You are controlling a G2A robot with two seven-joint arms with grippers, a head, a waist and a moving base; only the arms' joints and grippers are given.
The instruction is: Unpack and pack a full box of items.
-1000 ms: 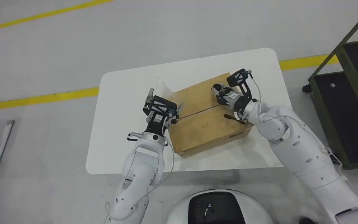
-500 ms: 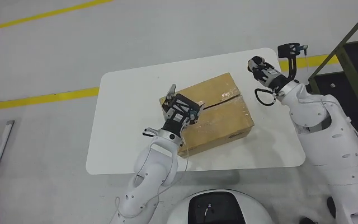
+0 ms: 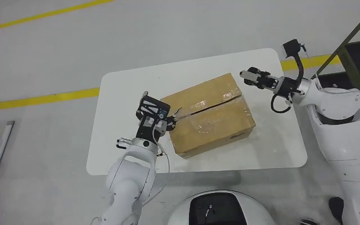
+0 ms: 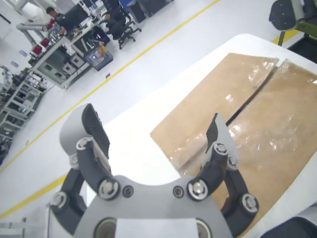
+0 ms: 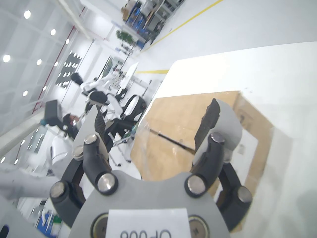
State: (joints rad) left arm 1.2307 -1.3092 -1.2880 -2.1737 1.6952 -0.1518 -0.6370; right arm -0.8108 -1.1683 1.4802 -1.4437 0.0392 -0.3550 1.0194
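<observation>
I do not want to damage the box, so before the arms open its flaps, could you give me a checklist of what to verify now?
1. Box flat on the table, flaps closed: ok.
2. Left gripper open and empty: ok.
3. Left gripper at the end of the seam: ok.
4. Right gripper open and empty: ok.
5. Right gripper over the box: not ok; it hangs beside a corner, above the table.
6. Tape along the seam fully cut: cannot tell.
</observation>
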